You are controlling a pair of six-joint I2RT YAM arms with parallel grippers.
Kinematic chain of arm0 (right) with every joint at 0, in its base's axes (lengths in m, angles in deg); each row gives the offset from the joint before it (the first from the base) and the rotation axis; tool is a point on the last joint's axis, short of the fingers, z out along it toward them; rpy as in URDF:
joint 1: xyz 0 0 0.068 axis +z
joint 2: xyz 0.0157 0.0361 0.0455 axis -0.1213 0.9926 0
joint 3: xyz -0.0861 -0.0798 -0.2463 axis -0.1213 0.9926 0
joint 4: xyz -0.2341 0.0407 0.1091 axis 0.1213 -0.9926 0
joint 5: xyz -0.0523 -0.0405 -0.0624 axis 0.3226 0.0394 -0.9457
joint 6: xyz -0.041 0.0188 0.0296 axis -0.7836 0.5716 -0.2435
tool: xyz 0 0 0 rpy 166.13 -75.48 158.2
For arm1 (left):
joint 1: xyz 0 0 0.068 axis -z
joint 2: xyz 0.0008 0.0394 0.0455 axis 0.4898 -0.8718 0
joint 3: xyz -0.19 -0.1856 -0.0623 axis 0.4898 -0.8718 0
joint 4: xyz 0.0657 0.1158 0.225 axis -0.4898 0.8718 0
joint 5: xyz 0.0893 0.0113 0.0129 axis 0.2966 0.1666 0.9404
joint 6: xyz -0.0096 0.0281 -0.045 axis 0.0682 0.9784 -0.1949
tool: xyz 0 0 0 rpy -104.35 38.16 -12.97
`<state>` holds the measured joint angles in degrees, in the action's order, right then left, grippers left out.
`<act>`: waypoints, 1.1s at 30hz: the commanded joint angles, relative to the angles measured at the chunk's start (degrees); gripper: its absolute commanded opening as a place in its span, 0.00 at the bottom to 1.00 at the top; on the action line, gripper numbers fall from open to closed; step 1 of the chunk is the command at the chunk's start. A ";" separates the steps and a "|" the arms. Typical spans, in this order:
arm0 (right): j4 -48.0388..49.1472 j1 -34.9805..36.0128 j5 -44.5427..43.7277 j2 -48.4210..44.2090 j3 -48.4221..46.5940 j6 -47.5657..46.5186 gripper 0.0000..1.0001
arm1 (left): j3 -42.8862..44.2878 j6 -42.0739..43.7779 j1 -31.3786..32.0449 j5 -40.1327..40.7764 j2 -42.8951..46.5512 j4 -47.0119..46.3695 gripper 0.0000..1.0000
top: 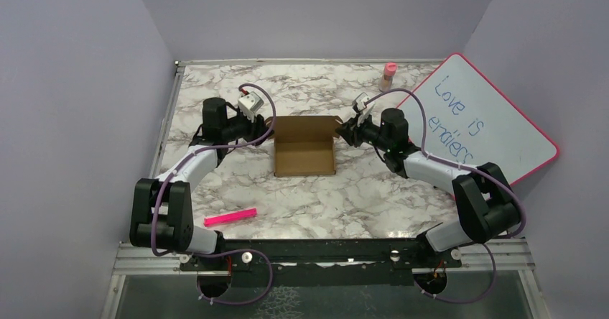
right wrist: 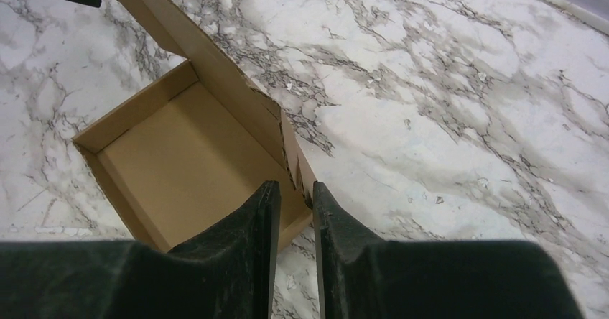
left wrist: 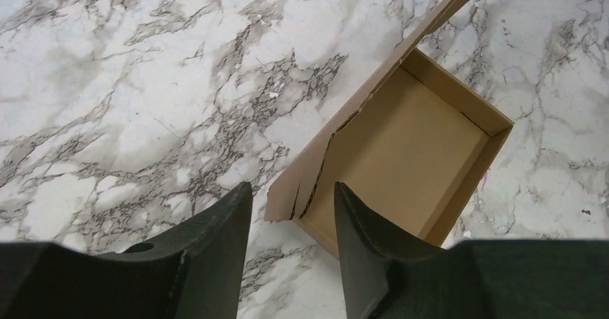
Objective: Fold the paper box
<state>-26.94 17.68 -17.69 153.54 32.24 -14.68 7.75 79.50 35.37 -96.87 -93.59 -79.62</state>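
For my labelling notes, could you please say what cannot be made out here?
Right wrist view: whether the right gripper grips the flap of the paper box; its own fingers cover the contact.
Top view: the end of the whiteboard writing, behind the right arm.
Top view: what the small pink object is; too small.

The paper box (top: 304,157) is plain brown; the table (top: 359,197) is white marble with grey veins.
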 commanded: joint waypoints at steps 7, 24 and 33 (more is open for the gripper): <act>0.53 -0.29 3.84 0.87 -2.37 -0.74 0.08 | 1.93 -4.06 -0.55 -6.03 -1.05 -3.92 0.19; 5.15 5.82 -21.10 1.81 -1.41 12.35 0.01 | -1.89 -20.95 9.37 27.46 4.00 -7.17 0.08; 11.93 8.79 -32.63 3.96 -1.23 14.37 0.01 | -3.22 -28.57 17.99 49.17 1.48 -14.56 0.13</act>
<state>-21.92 25.13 -42.67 156.03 31.44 -2.99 4.97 57.12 49.89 -61.88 -90.92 -88.27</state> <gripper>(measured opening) 0.022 0.114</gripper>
